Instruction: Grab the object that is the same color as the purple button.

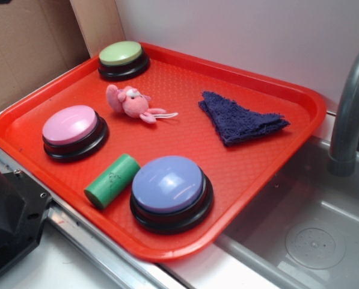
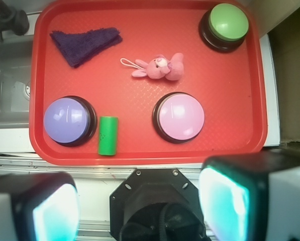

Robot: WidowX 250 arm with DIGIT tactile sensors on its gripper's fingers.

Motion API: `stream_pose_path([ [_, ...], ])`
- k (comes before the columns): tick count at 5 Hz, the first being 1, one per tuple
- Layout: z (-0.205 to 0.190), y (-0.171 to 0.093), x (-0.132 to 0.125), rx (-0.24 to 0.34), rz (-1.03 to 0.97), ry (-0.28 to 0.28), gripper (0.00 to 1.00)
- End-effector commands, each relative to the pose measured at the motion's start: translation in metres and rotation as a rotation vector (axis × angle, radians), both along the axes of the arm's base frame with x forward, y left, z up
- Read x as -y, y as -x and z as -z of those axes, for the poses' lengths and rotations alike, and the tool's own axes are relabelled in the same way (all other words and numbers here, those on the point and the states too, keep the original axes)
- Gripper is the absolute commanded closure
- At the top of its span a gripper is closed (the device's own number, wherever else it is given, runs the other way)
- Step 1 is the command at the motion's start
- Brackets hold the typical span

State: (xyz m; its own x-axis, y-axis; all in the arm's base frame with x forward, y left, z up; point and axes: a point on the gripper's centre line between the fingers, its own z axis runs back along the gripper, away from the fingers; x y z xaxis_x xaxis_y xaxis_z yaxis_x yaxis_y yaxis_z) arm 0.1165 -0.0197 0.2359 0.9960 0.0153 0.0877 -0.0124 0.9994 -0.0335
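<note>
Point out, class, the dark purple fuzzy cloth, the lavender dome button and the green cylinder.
Dark purple fuzzy terry cloth (image 1: 239, 117), exterior view, middle of the fabric.
Large lavender dome button (image 1: 168, 183), exterior view, top of the dome.
Green cylinder (image 2: 108, 135), wrist view, middle of its side.

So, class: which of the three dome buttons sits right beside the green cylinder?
The purple button, at the tray's near edge; the pink and green buttons sit farther off.

Red tray (image 1: 299, 114) on steel counter (image 1: 107, 265)
</note>
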Motion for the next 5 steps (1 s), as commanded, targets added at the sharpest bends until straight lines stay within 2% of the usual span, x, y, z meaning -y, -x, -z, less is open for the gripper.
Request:
stream_pose_path([
  [1, 0.0, 0.0, 0.0, 0.0, 0.0, 0.0, 0.0],
  [2, -0.006, -0.049, 0.04, 0.159, -0.077, 0.016, 0.0],
  [3, 0.002, -0.093, 0.073, 0.275, -0.325, 0.01, 0.0],
  [4, 0.025, -0.124, 0.091, 0.294, -0.57, -0.053, 0.0],
  [5, 0.06, -0.15, 0.091, 0.283, -0.816, -0.102, 0.0],
])
